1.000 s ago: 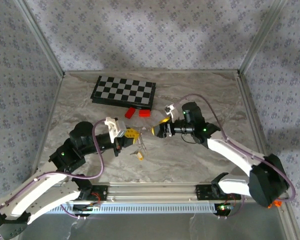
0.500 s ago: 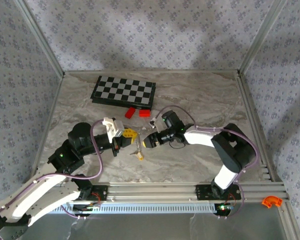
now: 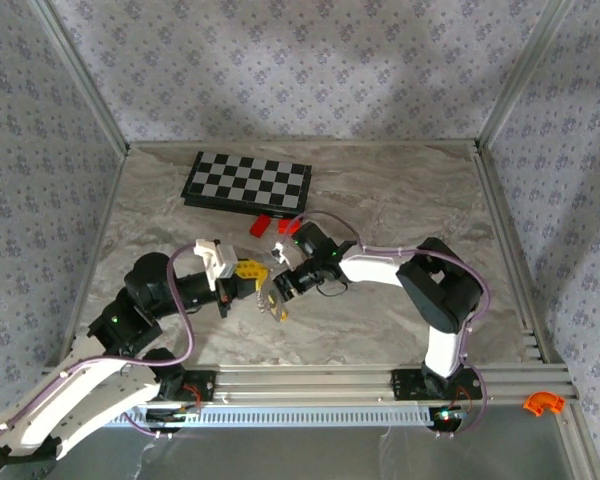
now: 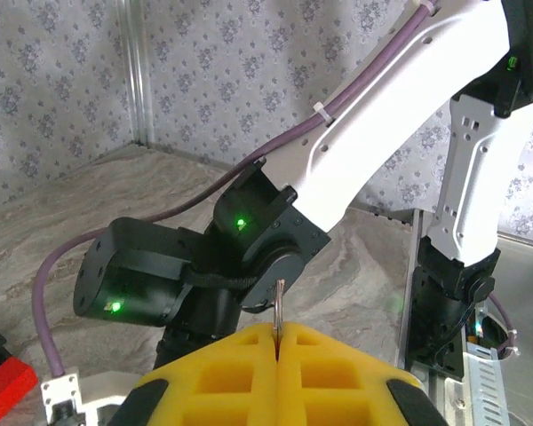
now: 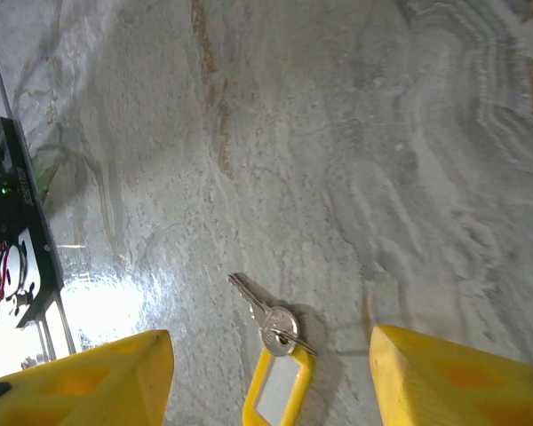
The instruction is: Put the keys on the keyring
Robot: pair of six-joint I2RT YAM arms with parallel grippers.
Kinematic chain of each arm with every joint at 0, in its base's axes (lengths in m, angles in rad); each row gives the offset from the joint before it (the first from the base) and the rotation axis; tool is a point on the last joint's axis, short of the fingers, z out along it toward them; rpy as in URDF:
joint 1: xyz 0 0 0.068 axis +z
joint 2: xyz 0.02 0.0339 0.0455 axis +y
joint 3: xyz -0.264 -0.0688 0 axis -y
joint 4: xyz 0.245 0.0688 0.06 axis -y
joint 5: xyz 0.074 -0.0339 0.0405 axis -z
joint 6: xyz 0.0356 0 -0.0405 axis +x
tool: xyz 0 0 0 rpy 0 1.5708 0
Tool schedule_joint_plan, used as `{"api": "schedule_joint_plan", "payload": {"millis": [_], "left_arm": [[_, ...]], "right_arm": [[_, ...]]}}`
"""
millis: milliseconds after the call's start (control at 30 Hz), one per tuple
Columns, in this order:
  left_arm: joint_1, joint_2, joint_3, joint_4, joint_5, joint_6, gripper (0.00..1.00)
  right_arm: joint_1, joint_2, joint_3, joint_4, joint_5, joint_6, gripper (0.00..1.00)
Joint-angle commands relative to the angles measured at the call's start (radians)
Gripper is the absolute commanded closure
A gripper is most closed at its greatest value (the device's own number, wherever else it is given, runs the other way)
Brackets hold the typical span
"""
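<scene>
My left gripper (image 3: 261, 275) (image 4: 277, 334) is shut on the keyring (image 4: 278, 303), a thin metal loop seen edge-on poking up between the yellow fingers. In the top view its pale tangle (image 3: 270, 297) hangs below the fingers. A small silver key (image 5: 265, 315) with a yellow-framed tag (image 5: 275, 390) lies flat on the marble table (image 3: 380, 320). From above it shows as a yellow speck (image 3: 280, 313). My right gripper (image 5: 268, 344) (image 3: 284, 285) hovers open right over the key, one yellow finger on each side, not touching it. The two grippers are close together.
A black-and-white chessboard (image 3: 247, 184) lies at the back left, with two red blocks (image 3: 261, 225) (image 3: 288, 226) just in front of it. The right arm's black wrist (image 4: 204, 275) sits close before the left fingers. An orange piece (image 3: 543, 403) rests off the table at the front right.
The right arm has moved a little left and mostly down, lowering its open gripper to just over the key beside the left gripper. The left arm drew back slightly, still holding the keyring.
</scene>
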Motion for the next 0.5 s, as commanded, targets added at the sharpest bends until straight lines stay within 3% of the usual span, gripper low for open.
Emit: {"api": "schedule_joint_plan", "payload": {"millis": [0,467], "left_arm": [[0.006,-0.033,-0.003,0.058,0.018,-0.019,1.00],[0.006,-0.070,0.002,0.037,0.003,-0.011,1.00]], "right_arm": [[0.017,0.030,0.038,-0.098,0.027,-0.044,0.39],[0.041,0.093,0.116,-0.206,0.046,-0.094,0.50]]}}
